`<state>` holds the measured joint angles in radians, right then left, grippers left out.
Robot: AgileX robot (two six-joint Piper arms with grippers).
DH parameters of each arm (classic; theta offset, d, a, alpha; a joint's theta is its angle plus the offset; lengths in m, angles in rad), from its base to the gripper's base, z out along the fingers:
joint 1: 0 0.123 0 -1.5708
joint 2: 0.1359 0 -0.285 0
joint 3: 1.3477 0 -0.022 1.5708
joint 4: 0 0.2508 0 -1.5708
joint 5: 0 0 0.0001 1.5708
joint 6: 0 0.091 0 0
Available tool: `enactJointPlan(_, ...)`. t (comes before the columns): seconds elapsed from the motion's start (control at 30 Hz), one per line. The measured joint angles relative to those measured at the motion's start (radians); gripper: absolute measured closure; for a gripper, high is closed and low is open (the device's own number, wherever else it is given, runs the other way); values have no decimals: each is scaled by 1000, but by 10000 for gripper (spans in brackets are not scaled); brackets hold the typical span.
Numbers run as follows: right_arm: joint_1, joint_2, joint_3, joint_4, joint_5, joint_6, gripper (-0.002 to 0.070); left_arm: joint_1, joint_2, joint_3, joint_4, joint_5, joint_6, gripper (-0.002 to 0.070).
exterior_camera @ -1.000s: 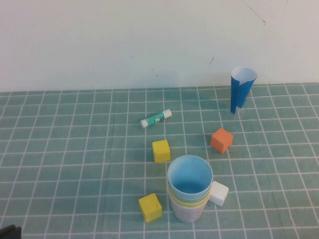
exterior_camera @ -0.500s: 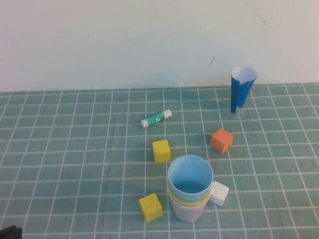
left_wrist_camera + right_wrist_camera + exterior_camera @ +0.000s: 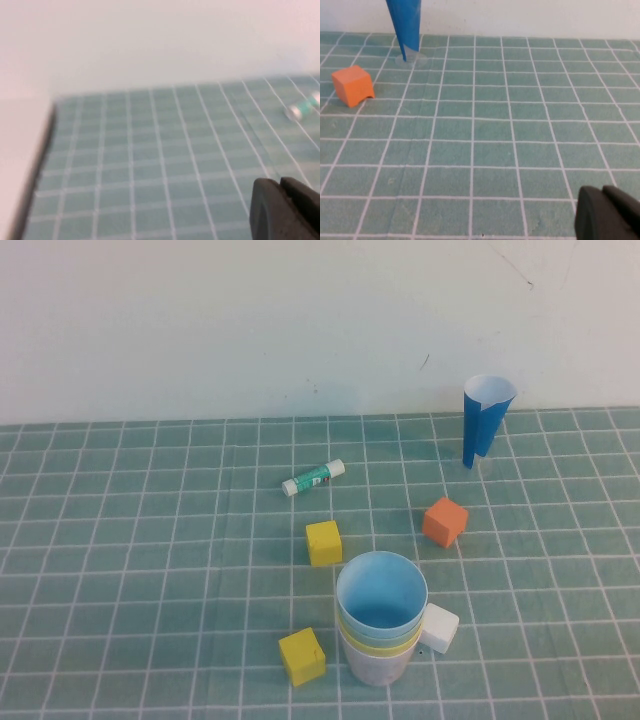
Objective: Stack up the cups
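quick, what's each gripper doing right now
Left gripper: jaws shut, holding nothing, over bare mat off to the left.
Right gripper: jaws shut, holding nothing, away from the cups.

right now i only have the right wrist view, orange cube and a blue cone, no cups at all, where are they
Observer: In the high view all the cups sit nested in one stack near the front of the table, with the light blue cup innermost on top.
Operator: anything crowding it
Observer: A white cube sits right against the stack's right side, and a yellow cube sits close on its left, apart from it.
Operator: where are the arms
Observer: Neither shows in the high view. The left pincer hangs over bare mat, far from a glue stick. Your right pincer is over bare mat too, well clear of the orange cube.
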<state>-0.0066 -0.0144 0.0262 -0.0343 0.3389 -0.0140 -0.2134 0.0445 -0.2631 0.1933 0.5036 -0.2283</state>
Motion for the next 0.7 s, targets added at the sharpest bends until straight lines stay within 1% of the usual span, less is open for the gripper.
enactJointPlan(0.07, 0, 0, 0, 0, 0, 0, 678, 102, -41, 48, -78, -88, 97, 677)
enactJointPlan(0.13, 0, 0, 0, 0, 0, 0, 678, 179, -53, 93, -163, -168, 165, 677)
enactJointPlan(0.23, 0, 0, 0, 0, 0, 0, 678, 267, -57, 148, -282, -225, 210, 676)
enactJointPlan(0.33, 1, 0, 0, 0, 0, 0, 678, 282, -57, 191, -323, -237, 228, 677)
enactJointPlan(0.53, 1, 0, 0, -2, 0, 0, 679, 240, -58, 278, -335, -246, 312, 677)
enactJointPlan(0.7, 1, 0, 0, -2, 0, 0, 679, 230, -59, 284, -335, -227, 343, 677)
